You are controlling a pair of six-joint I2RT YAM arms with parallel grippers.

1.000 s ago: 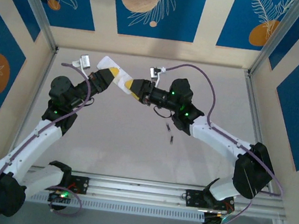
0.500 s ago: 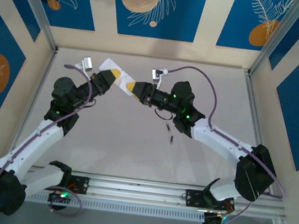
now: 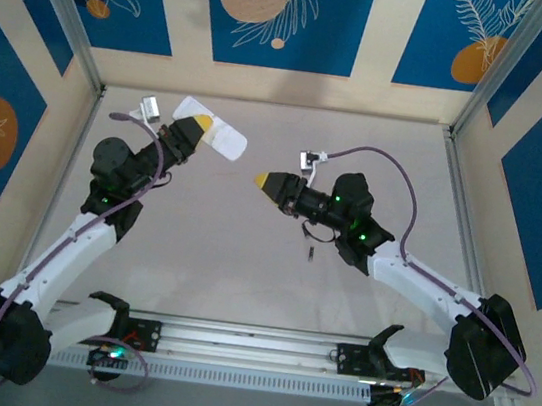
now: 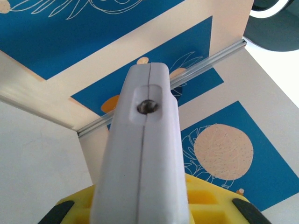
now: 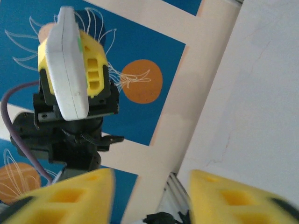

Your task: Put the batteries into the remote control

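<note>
Remote control (image 3: 222, 138) clamped in left end effector (image 3: 196, 132), near far-left edge of counter (image 3: 240, 280); right end effector (image 3: 266, 180) parted, empty, well apart.

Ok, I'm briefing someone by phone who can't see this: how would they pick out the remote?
Look to the table's far left corner, where the left gripper is. It is shut on the remote, which pokes out past it. It's the flat white slab, unlike the tiny dark battery lying mid-table.

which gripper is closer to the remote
Left. The left gripper is shut on the middle of the remote; the right gripper is open, clear of it, facing its near end.
</note>
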